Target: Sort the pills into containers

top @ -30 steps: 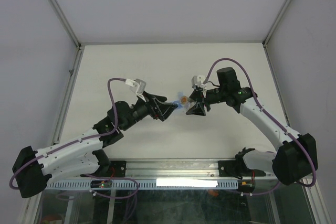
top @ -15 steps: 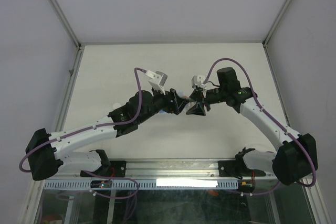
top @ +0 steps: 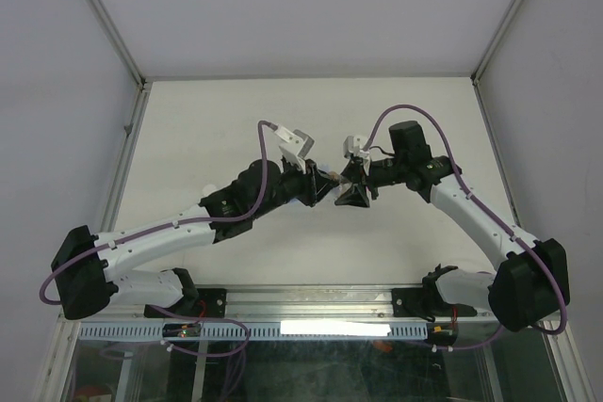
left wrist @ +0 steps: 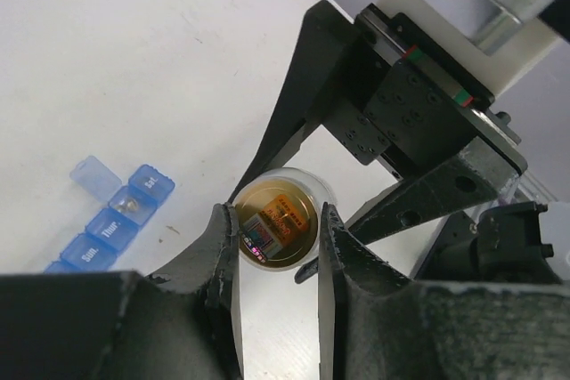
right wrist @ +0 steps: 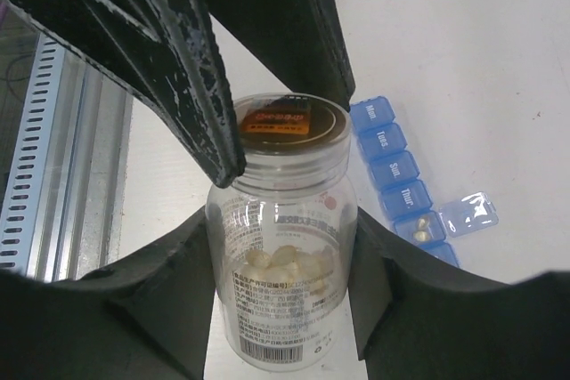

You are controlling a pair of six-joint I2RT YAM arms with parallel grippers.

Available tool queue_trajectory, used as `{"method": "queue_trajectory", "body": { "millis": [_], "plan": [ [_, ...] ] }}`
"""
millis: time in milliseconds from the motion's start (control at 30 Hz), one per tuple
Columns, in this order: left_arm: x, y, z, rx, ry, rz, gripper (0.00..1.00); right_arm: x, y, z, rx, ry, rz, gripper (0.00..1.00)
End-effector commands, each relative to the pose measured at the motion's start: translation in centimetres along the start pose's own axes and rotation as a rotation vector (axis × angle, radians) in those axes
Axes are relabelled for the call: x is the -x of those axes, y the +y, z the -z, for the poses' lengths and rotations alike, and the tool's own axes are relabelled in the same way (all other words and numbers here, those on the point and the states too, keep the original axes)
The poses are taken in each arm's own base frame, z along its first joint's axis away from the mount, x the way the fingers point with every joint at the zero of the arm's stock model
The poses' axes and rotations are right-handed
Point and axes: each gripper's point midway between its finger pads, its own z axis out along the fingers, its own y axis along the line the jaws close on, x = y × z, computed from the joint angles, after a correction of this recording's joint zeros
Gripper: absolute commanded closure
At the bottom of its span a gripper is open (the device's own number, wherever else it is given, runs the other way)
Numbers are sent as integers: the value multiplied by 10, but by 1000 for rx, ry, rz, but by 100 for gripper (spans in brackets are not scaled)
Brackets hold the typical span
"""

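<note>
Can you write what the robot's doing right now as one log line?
right hand: holding pill bottle | left hand: closed on bottle top | pill organizer: one lid open

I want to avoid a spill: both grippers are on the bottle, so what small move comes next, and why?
Probably a slight twist of the left gripper: it pinches the top of the bottle while the right gripper clamps the body, pills inside.

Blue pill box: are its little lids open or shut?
One open, others shut. On the blue pill box one lid sticks out sideways, pills showing in its compartment; the labelled lids lie flat.
</note>
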Motion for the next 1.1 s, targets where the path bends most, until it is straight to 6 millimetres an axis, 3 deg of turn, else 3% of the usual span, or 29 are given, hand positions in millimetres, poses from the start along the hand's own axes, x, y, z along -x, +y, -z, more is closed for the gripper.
{"method": "queue_trajectory", "body": {
  "millis": [0,133,167,200,233,300,400,533,700,800,1067],
  "plan": [
    [-8,-25,0,-205,22,-244,88,22,1,0,20,-59,61,100],
    [-23,-41,13,-441,7,-598,88,24,2,1,17,-62,66,100],
    [-21,-40,15,-447,-26,-661,79,24,2,1,16,-61,68,100],
    [-13,-37,16,-425,-82,-695,56,24,1,1,15,-61,69,100],
    [-5,-31,18,-377,-140,-684,23,24,1,2,12,-60,69,100],
    [26,-29,27,-306,-292,-627,2,24,0,2,8,-58,71,100],
    [46,-26,43,-253,-373,-454,1,24,1,3,8,-59,77,100],
    [49,-17,54,-190,-353,-209,1,24,1,3,11,-61,79,100],
    [45,-9,43,-93,-258,68,17,24,1,3,12,-60,78,100],
    [38,-4,28,21,-163,90,25,25,2,3,11,-61,84,100],
    [26,-12,11,101,-75,0,26,24,1,3,11,-58,85,100]
  ]
}}
